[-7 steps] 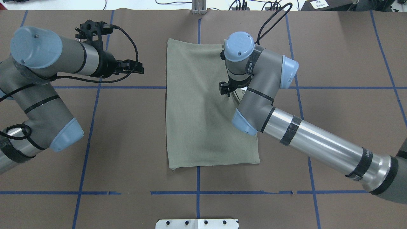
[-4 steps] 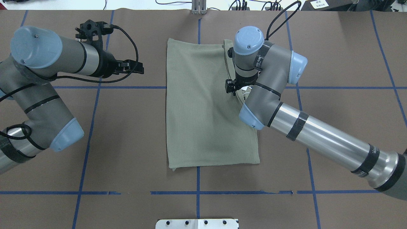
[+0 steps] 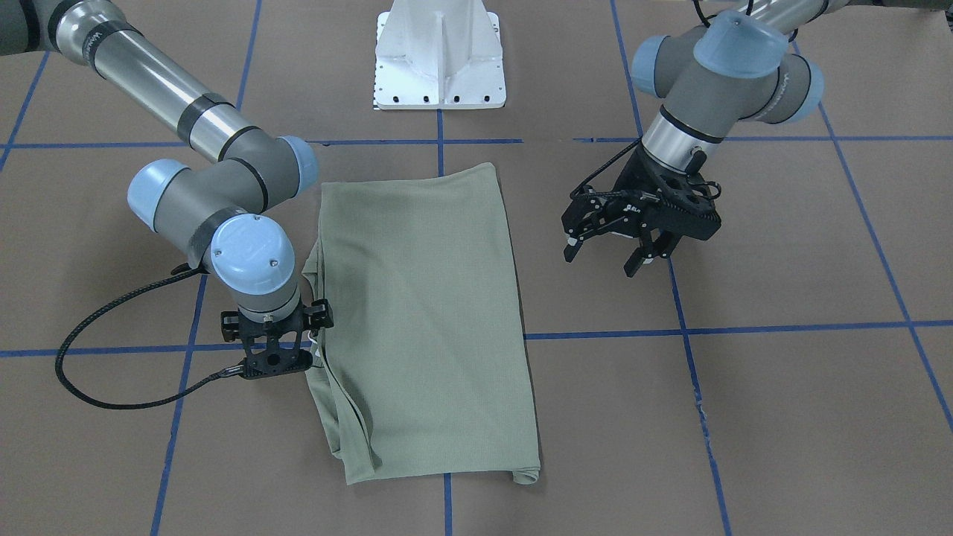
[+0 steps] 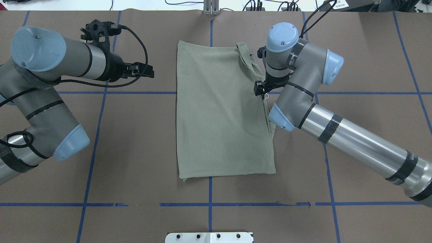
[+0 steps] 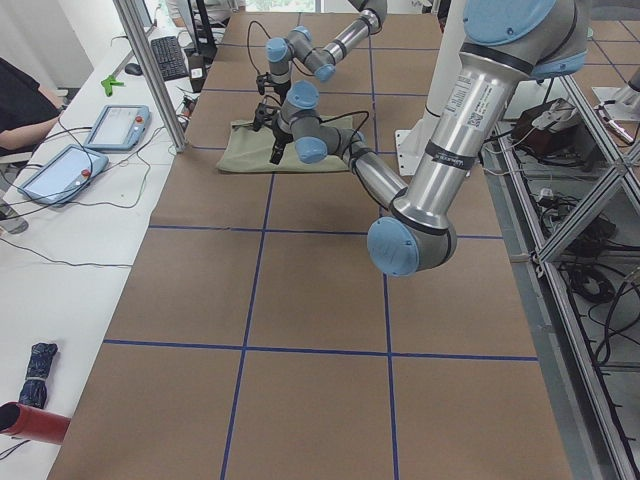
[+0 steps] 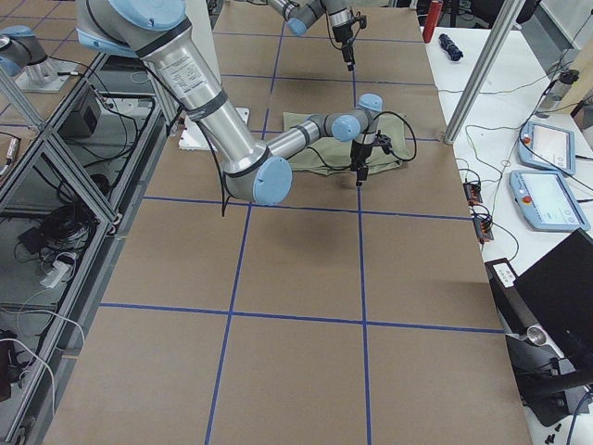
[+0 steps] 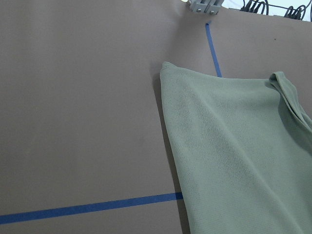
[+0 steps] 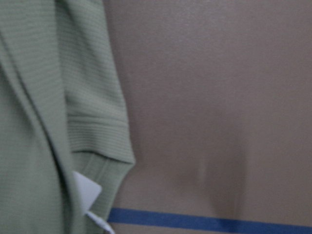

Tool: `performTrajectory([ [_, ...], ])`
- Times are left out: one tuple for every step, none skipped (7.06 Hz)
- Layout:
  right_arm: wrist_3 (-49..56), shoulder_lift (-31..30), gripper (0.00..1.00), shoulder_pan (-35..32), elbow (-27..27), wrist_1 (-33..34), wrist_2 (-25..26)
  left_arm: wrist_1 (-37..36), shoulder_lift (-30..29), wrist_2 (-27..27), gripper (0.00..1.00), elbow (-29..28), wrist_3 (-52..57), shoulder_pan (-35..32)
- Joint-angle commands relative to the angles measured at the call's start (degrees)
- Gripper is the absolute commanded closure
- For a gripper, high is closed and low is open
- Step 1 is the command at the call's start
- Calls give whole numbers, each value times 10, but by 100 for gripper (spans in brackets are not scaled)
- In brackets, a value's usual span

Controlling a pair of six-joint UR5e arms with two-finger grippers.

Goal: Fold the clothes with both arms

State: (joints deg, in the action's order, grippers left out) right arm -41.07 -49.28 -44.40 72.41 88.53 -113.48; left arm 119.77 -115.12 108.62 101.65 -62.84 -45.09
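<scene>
The sage-green shirt [image 4: 219, 111] lies folded into a long rectangle in the middle of the table, also seen as the shirt [image 3: 424, 313]. Layered edges show along its side nearest my right arm. My right gripper [image 4: 260, 89] points straight down just beside that edge; it is open and empty. The right wrist view shows the shirt's edge [image 8: 39, 97], a white hang tag [image 8: 87, 187] and bare table. My left gripper [image 3: 604, 259] hovers open and empty, well off the shirt's other side. The left wrist view looks across at the shirt [image 7: 234, 146].
Blue tape lines [image 4: 101, 92] grid the brown table. The white base pedestal [image 3: 439, 59] stands behind the shirt. Past the table's far edge are tablets [image 5: 115, 125], a keyboard [image 5: 168, 58] and a person's sleeve [image 5: 20, 100]. Cables [image 3: 112, 350] trail from the right wrist.
My right arm has swung from over the shirt's right part out to its right edge. Folded layers now show at the far right corner. The left arm has not moved.
</scene>
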Motion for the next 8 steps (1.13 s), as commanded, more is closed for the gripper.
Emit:
performTrajectory([
  [15, -2, 0, -25, 1, 2, -13, -1, 2, 0, 0, 6, 0, -1],
  [15, 20, 0, -26, -4, 2, -12, -1, 2, 0, 0, 6, 1, -2],
  [15, 56, 0, -26, -30, 1, -9, -1, 3, 0, 0, 4, 1, -2],
  [14, 98, 0, -26, -68, 0, -8, -1, 3, -1, 0, 1, 1, -3],
  [13, 131, 0, -24, -109, -2, 2, -1, 3, 0, 0, 0, 19, -6],
  [18, 158, 0, -24, -140, -4, 7, -2, 4, 0, 0, -1, 21, -9],
  [18, 159, 0, -17, -159, -30, 19, -2, 3, 0, 0, -1, 21, -10],
  [18, 161, 0, -10, -182, -54, 22, -2, 3, 1, 0, -1, 21, -10],
])
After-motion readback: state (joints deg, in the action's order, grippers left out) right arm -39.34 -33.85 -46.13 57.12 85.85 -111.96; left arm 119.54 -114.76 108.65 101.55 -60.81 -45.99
